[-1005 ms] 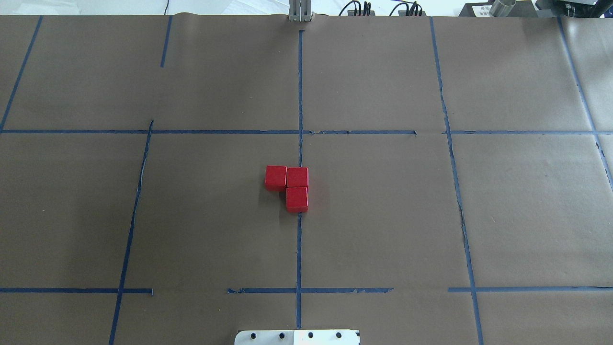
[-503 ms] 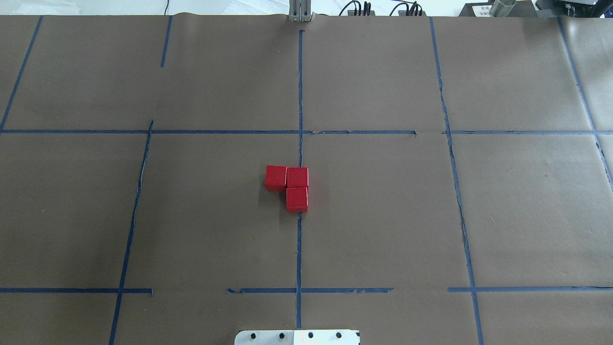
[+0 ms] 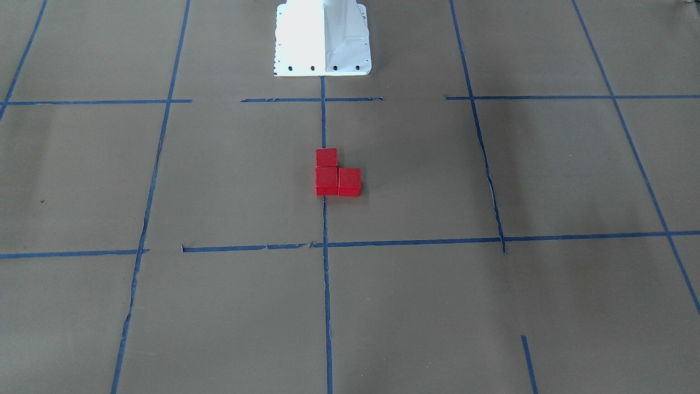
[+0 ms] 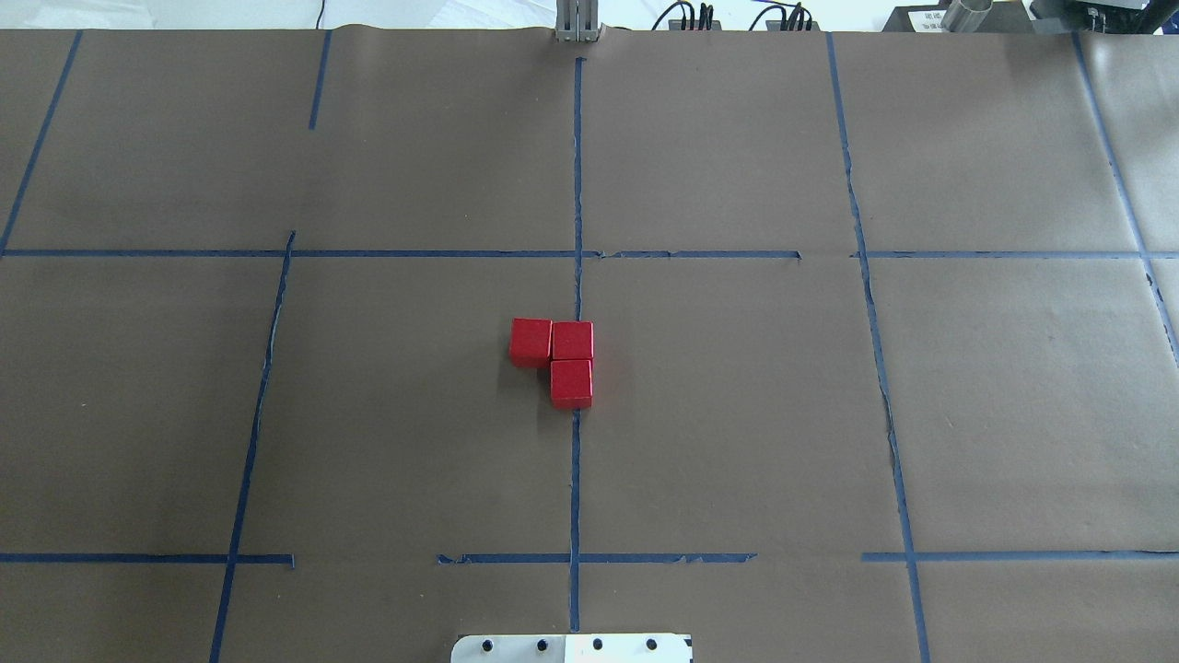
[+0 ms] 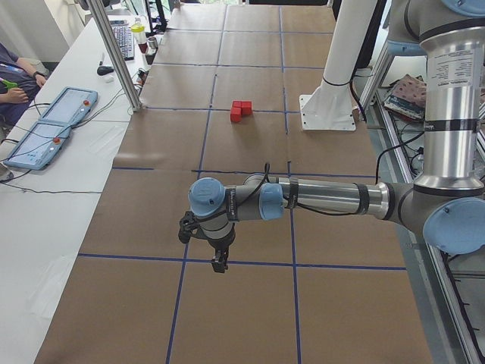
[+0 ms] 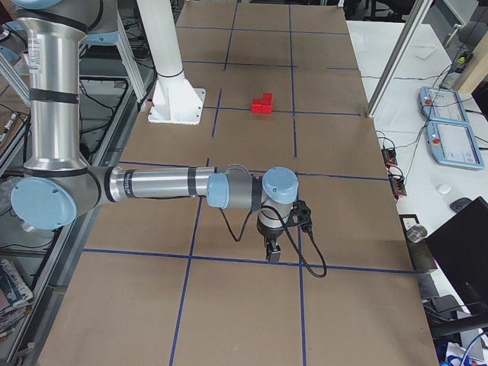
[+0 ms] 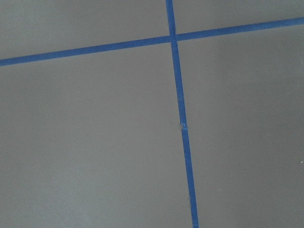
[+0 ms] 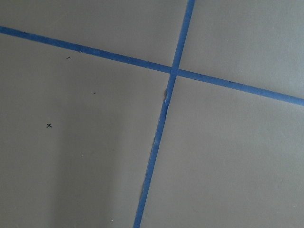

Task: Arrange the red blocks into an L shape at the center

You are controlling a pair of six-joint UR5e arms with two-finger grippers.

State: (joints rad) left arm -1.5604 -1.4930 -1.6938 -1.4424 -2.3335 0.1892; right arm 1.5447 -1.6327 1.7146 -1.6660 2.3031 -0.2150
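Observation:
Three red blocks sit touching in an L in the center rectangle (image 4: 414, 414) of the brown paper: one (image 4: 531, 341) at the left, one (image 4: 572, 340) on the vertical tape line, one (image 4: 571, 382) just nearer to me. They also show in the front view (image 3: 326, 180). My left gripper (image 5: 220, 262) hangs far off at the table's left end, shown only in the exterior left view. My right gripper (image 6: 273, 255) hangs at the right end, shown only in the exterior right view. I cannot tell whether either is open or shut. Both wrist views show only paper and tape.
The white robot base (image 3: 322, 38) stands at the near edge of the table behind the blocks. A metal post (image 4: 577, 23) stands at the far edge. Operator tables with teach pendants (image 5: 45, 129) lie beyond the far edge.

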